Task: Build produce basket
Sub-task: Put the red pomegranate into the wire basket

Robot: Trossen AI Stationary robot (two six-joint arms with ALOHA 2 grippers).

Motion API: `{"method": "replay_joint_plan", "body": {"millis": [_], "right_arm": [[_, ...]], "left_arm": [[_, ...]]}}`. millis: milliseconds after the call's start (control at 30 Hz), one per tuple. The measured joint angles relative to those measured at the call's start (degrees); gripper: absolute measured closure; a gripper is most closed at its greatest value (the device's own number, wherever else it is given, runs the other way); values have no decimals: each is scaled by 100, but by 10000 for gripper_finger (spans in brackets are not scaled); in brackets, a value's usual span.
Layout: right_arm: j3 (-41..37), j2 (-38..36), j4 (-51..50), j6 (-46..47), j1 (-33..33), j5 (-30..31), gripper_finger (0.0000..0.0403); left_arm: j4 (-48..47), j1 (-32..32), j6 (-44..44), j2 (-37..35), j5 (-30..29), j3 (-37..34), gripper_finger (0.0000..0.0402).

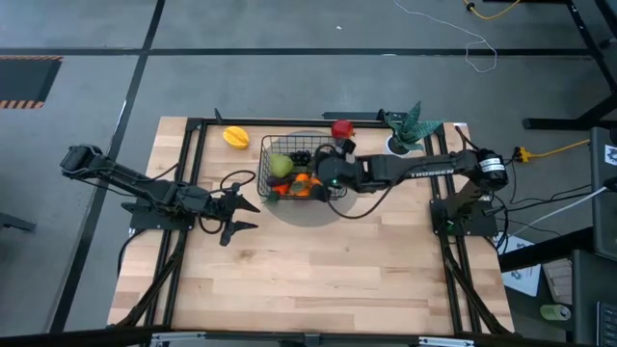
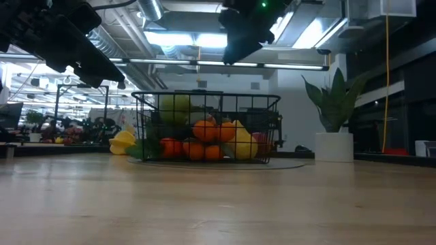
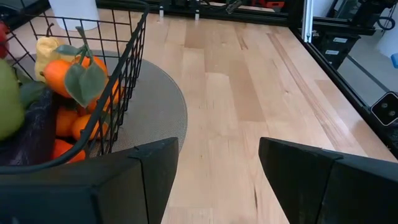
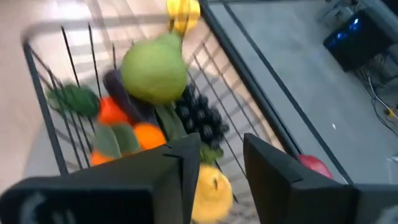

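Basket (image 1: 294,166) sits on a grey round mat (image 1: 323,210) near the far edge of the bench (image 1: 318,270), about midway along it. You can see it already loaded: green pear (image 4: 154,68) on top, dark grapes (image 4: 200,118), tangerines (image 2: 204,131), a yellow fruit (image 4: 210,190). Your right arm reaches in from the right edge, stretched nearly level, with the right gripper (image 1: 326,172) hanging over the basket's right half, fingers parted and empty. Your left arm lies low along the left side, elbow bent, left gripper (image 1: 234,214) just off the basket's near-left corner, fingers spread, nothing between them. A yellow piece (image 1: 235,137) and a red fruit (image 1: 341,128) lie outside the basket by the far edge.
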Motion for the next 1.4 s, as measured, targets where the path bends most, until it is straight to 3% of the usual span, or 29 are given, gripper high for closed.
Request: {"method": "replay_joint_plan", "body": {"millis": [100,300,567,767,967,1167,1400], "right_arm": [[0,0,-440,11,-80,150,284],[-4,-101,-720,-112,-310,1150,284],[-2,-570,-520,-745,-1096,1100,286],[-2,-647,-485,-1022,-1908,161,286],[25,-645,190,-1715,-2896,-808,286],[649,-358,174,-1871,-3767,-2078,286],[2382,743,-1718,-1874,-4315,-2984,286]], "left_arm": [[0,-2,0,-2,0,0,189],[63,-1,-46,0,1,0,189],[133,-1,156,-2,0,0,188],[131,-2,869,0,0,0,188],[132,-1,911,0,-3,0,189],[131,0,859,-2,-249,2,189],[133,-1,857,-2,-398,0,189]]}}
